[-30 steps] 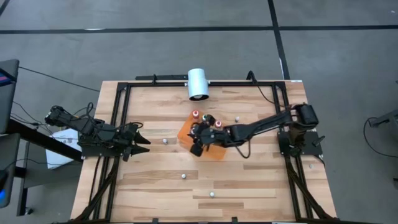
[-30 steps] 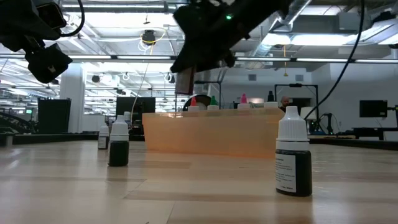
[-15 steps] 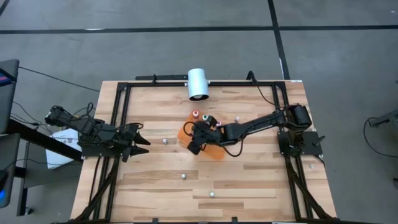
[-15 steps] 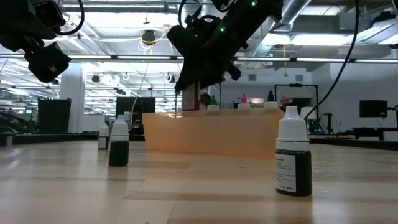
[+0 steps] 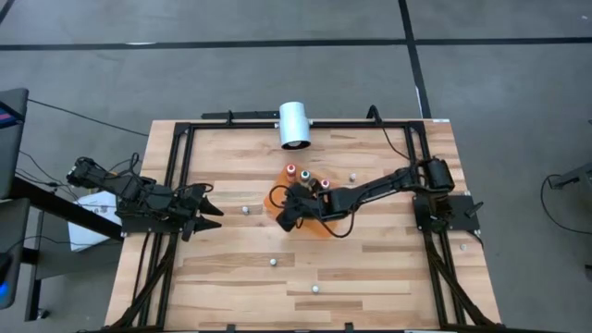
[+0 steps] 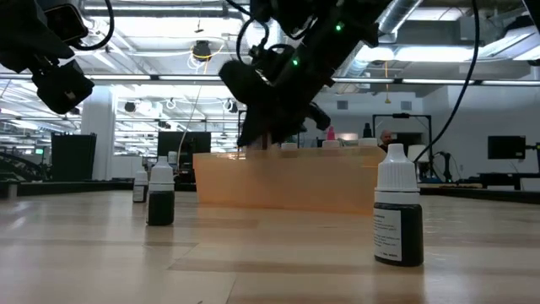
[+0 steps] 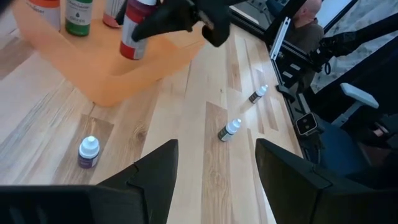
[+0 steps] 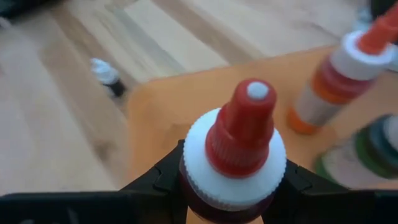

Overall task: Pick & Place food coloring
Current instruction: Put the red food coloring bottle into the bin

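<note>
— Underneath? 
— Pale wooden table [image 5: 231, 268], framed by black rails [image 5: 176, 166].
— Directly on the planks?
— Orange tray [image 5: 319, 227] near the middle. White cylinder [image 5: 295, 125] on its side at the far edge.
— Loose items?
— Small dropper bottles straight on the wood: one [image 5: 245, 210] left of the tray, one [image 5: 274, 262] nearer the front, one [image 5: 314, 289] by the front edge, one [image 5: 351, 176] beyond the tray.

Our right gripper [image 5: 289, 215] reaches to mid-table, arm stretched low from the right edge, fingers clamped on a red-topped bottle [image 8: 235, 149]. Our left gripper [image 5: 207, 211] waits near the table's left edge, fingers spread apart.
</note>
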Available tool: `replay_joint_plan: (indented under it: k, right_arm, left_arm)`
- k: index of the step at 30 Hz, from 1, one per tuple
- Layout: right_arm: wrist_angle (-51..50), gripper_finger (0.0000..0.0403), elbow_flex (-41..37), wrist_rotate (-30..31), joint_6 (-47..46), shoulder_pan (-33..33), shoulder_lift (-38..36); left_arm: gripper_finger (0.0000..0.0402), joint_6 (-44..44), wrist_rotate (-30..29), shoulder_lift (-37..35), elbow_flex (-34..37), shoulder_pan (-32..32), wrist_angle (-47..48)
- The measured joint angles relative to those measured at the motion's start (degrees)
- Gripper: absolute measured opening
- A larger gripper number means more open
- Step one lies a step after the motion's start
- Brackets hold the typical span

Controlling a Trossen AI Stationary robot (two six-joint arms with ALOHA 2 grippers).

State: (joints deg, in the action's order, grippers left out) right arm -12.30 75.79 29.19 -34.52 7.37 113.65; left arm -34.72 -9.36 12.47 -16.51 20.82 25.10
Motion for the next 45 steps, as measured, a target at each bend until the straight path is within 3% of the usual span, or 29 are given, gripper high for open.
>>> replay_joint_plan:
  k: [22, 45]
  right_arm:
    - [0.75, 0.0141, 0.26, 0.79, -1.60, -1.26, 4.87]
    - [0.76, 0.0229, 0.26, 0.36, -1.51, -1.42, 4.87]
  left_arm:
    - [0.0206, 0.62, 0.00, 0.00, 0.00, -0.01, 0.98]
    - [0.0206, 0.66, -0.01, 0.00, 0.00, -0.01, 1.27]
